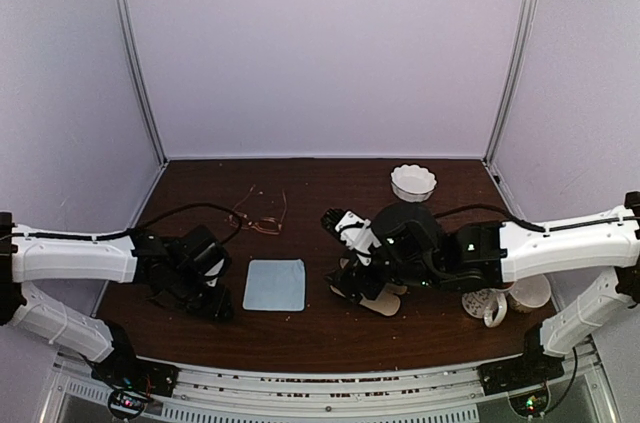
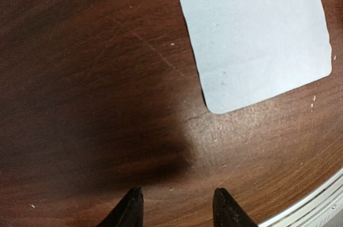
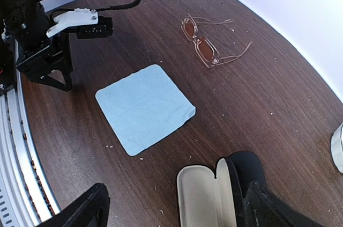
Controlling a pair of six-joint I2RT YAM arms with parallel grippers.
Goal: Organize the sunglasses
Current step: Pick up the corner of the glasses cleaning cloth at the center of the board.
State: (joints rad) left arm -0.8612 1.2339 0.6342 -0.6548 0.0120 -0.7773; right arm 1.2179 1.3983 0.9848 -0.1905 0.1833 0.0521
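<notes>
One pair of sunglasses (image 1: 262, 215) (image 3: 206, 44) with a thin reddish-copper frame lies unfolded on the dark wooden table, behind the light-blue cloth (image 1: 275, 284) (image 3: 144, 108) (image 2: 252, 34). My left gripper (image 1: 218, 308) (image 2: 179, 205) hovers low over bare wood just left of the cloth, open, with nothing between its fingers. Over the opened black glasses case (image 1: 380, 301) (image 3: 209, 195), whose cream lining faces up, my right gripper (image 1: 368, 288) (image 3: 179, 211) stands wide open. The case lies close to its right finger (image 3: 273, 208).
A white scalloped bowl (image 1: 413, 182) stands at the back, right of centre. White mugs (image 1: 490, 305) sit under my right arm. The metal rail of the table's near edge (image 2: 311, 205) runs just beside my left gripper. Pale walls close in the table's sides and back.
</notes>
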